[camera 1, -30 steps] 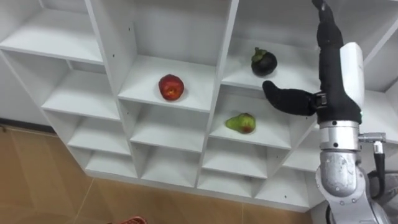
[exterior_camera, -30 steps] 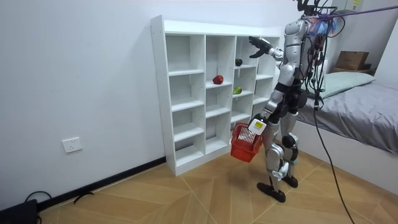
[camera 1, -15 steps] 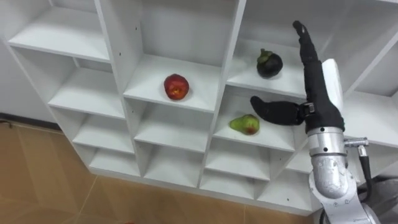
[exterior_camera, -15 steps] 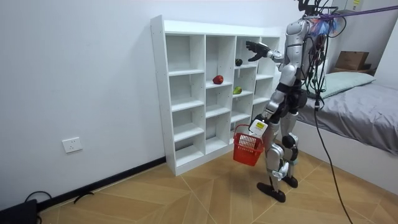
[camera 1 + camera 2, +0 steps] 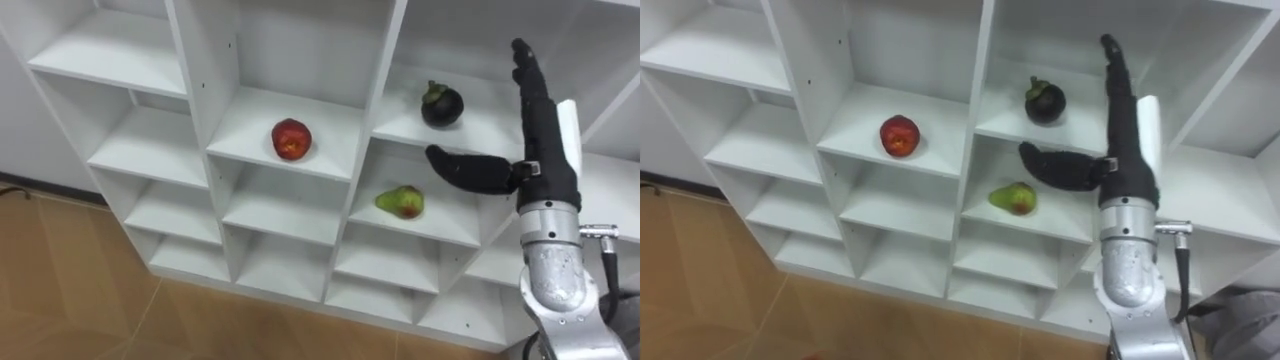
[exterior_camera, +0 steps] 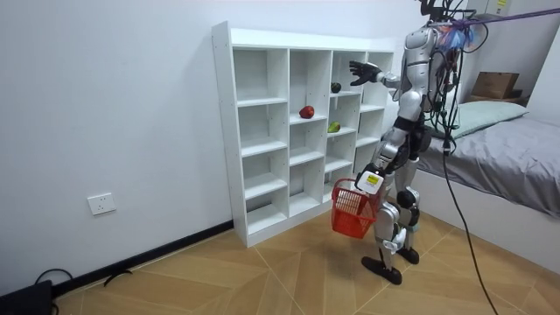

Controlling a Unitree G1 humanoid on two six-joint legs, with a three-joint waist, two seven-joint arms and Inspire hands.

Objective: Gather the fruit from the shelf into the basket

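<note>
The right hand is raised before the closet, fingers straight and spread, holding nothing. The mangosteen sits just left of its fingers, the pear below its thumb tip, and the apple farther left. The left hand grips the basket.

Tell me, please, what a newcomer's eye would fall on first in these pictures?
First, the robot's open right hand, raised before the white shelf unit, just right of a dark mangosteen. Next come the red apple in the middle column and the green pear one compartment below the mangosteen. In the room view, a red basket hangs at its left hand.
</note>
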